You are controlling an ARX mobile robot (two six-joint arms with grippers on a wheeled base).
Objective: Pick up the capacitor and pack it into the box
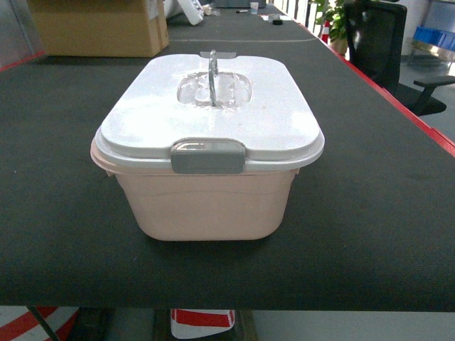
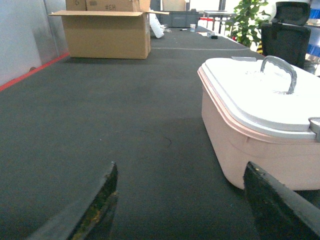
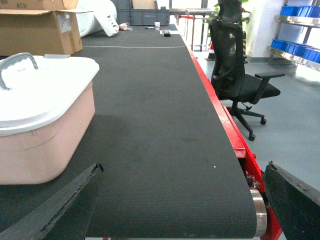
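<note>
The box [image 1: 206, 202] is a pale pink tub in the middle of the dark belt, its white lid [image 1: 213, 114] on, grey front latch [image 1: 207, 156] down and thin handle [image 1: 212, 74] upright. It also shows at the right of the left wrist view as the box [image 2: 260, 145], and at the left of the right wrist view as the box [image 3: 40, 135]. My left gripper [image 2: 180, 172] is open over bare belt, left of the box. My right gripper [image 3: 182, 172] is open near the belt's front end, right of the box. The capacitor is out of view. Neither gripper shows in the head view.
A brown cardboard carton [image 1: 99, 28] stands at the far left of the belt [image 1: 384, 213]. The belt's red edge [image 3: 220, 115] runs along the right, with a roller [image 3: 257, 212] at its front end. A black office chair [image 3: 235, 75] and blue bins [image 3: 300, 10] stand beyond.
</note>
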